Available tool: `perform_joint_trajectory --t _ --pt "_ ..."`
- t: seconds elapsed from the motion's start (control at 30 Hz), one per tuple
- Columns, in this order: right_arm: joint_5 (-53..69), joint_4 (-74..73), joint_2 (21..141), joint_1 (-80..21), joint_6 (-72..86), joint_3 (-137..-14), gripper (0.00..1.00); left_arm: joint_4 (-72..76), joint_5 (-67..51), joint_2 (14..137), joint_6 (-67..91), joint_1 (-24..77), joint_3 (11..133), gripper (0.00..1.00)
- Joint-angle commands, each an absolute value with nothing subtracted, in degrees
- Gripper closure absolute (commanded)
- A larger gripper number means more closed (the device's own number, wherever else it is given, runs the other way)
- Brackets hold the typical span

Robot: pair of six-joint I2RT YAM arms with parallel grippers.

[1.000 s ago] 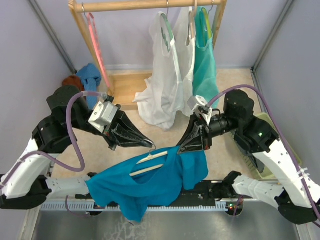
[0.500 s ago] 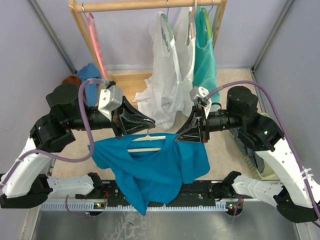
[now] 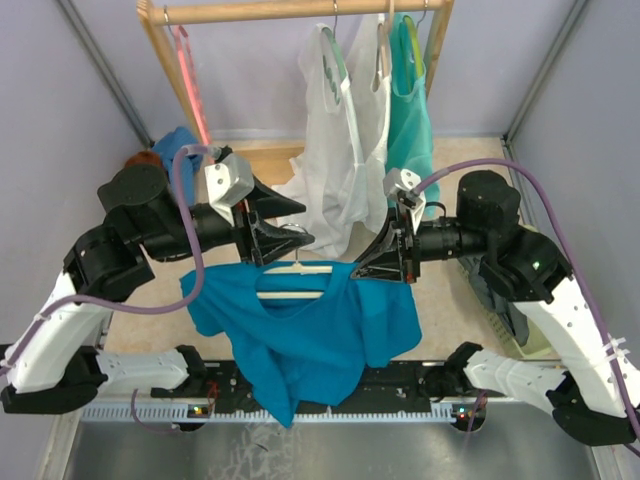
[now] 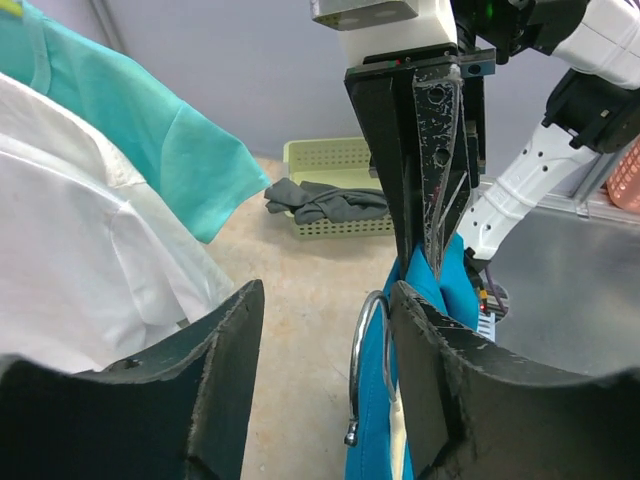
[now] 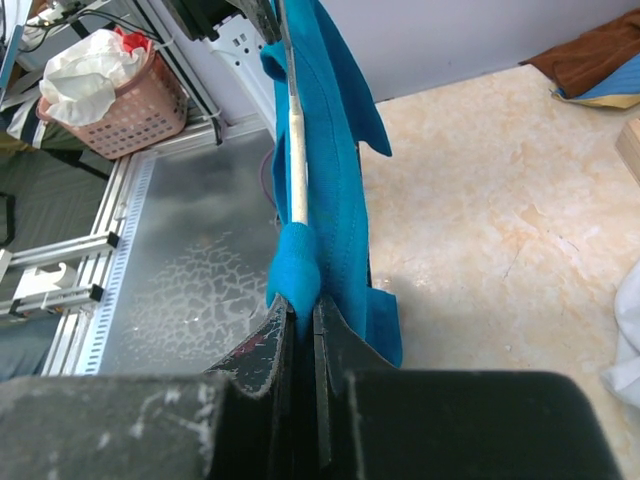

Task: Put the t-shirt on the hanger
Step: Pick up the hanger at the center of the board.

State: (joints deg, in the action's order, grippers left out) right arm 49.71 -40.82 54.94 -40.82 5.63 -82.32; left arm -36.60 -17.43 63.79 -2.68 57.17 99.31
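The teal t-shirt [image 3: 320,345] hangs in mid-air between my arms, its collar and shoulders draped over the cream hanger [image 3: 292,294], so the dressing looks about done. My right pincer [image 3: 368,268] is clamped on the shirt's shoulder at three o'clock. My left pincer [image 3: 285,238] stands wide around the wire hook [image 4: 362,350] at twelve, gripping nothing. What remains, I judge, is hanging it up.

Pale lavender walls [image 3: 50,120] enclose a beige mottled floor [image 3: 470,155]; a wooden clothes rack [image 3: 300,12] stands behind.
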Motion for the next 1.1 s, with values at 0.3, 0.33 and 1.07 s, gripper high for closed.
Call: perform_joint_trajectory --t 0.3,0.33,1.07 --pt "50.3 -35.8 53.9 -40.3 7.5 -86.1 1.0 -36.5 -1.0 61.2 -4.4 57.2 100.1 0.28" --pt "49.8 -35.8 54.0 -40.3 7.6 -86.0 1.0 -36.2 1.2 60.9 -4.0 57.3 100.1 0.28" --pt "28.9 -36.1 59.4 -40.3 11.4 -91.0 1.0 -38.1 13.3 60.7 -0.7 57.2 101.2 0.27"
